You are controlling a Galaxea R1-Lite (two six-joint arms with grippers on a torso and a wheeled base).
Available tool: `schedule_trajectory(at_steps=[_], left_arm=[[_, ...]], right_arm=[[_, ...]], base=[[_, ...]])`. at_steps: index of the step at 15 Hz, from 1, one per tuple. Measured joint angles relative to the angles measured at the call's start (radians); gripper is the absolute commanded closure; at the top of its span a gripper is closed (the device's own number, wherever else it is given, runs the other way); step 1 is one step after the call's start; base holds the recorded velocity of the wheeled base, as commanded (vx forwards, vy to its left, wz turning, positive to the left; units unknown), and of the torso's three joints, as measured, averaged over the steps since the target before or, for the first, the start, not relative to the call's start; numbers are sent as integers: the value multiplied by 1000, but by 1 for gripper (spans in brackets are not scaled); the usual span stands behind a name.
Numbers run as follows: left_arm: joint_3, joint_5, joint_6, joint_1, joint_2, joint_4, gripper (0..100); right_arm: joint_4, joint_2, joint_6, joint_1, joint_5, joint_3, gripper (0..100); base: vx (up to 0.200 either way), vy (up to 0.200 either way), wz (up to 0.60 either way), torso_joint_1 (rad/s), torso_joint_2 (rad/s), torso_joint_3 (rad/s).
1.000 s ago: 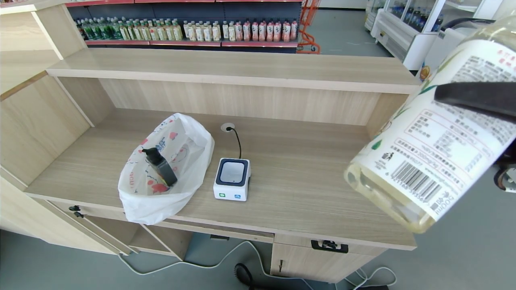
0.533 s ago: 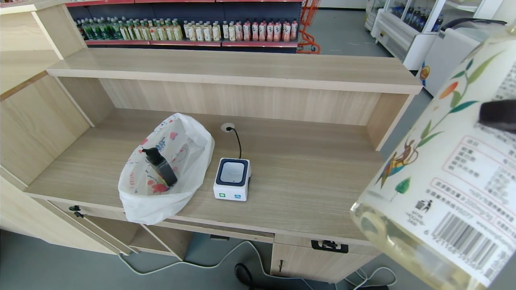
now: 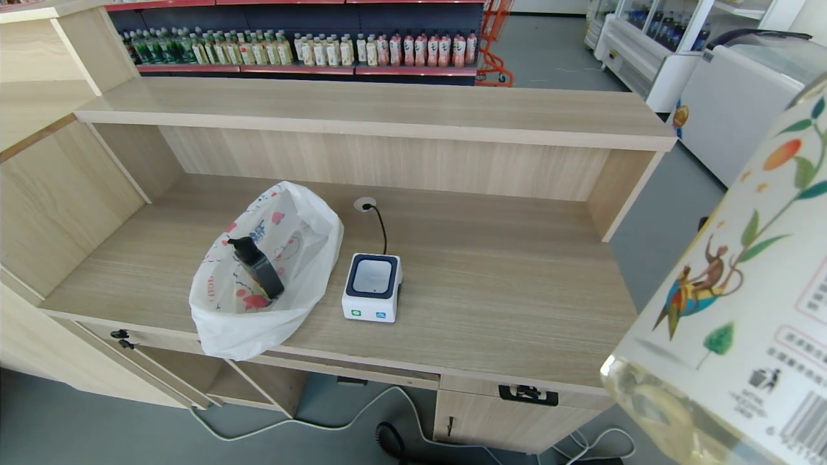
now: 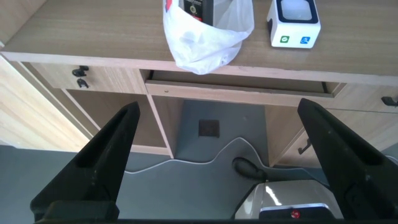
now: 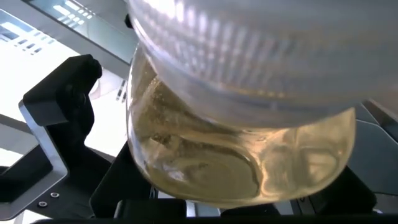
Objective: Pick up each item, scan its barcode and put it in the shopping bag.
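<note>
A clear bottle [image 3: 730, 310] of pale yellow drink with a white illustrated label hangs tilted, very close, off the counter's right end, its barcode at the frame's lower right edge. My right gripper [image 5: 217, 124] is shut on this bottle [image 5: 236, 155], with a black finger [image 5: 59, 118] against its side. The white shopping bag [image 3: 258, 278] stands open on the counter's left part with a dark pump bottle [image 3: 257, 266] inside. The white scanner [image 3: 373, 286] sits just right of the bag. My left gripper [image 4: 217, 118] hangs open in front of the counter, facing the bag [image 4: 205, 31] and scanner [image 4: 294, 22].
The wooden counter [image 3: 491, 284] has a raised back ledge [image 3: 375, 106] and side walls. A black cable [image 3: 381, 229] runs from the scanner to a grommet. Drawers and loose cables sit under the counter. Drink shelves and freezers stand behind.
The bottle has slid right and down across the head view, off the counter's right side. The black finger seen across its label has left that view.
</note>
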Motion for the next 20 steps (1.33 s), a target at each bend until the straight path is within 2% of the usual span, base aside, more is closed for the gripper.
schedule_trajectory(at_steps=[13,15,18,20], left_arm=[[0,0,0,0,0,0,0],[0,0,0,0,0,0,0],[0,0,0,0,0,0,0],[0,0,0,0,0,0,0]], right_arm=[[17,-14,-27,-16,-23,24,100],[14,-10,-170,-64,-100,46,100],[3,15,-581,-202,-233,156,100],[-75,41,-729,-296,-260,230,100]], base=[[0,0,0,0,0,0],[0,0,0,0,0,0],[0,0,0,0,0,0],[0,0,0,0,0,0]])
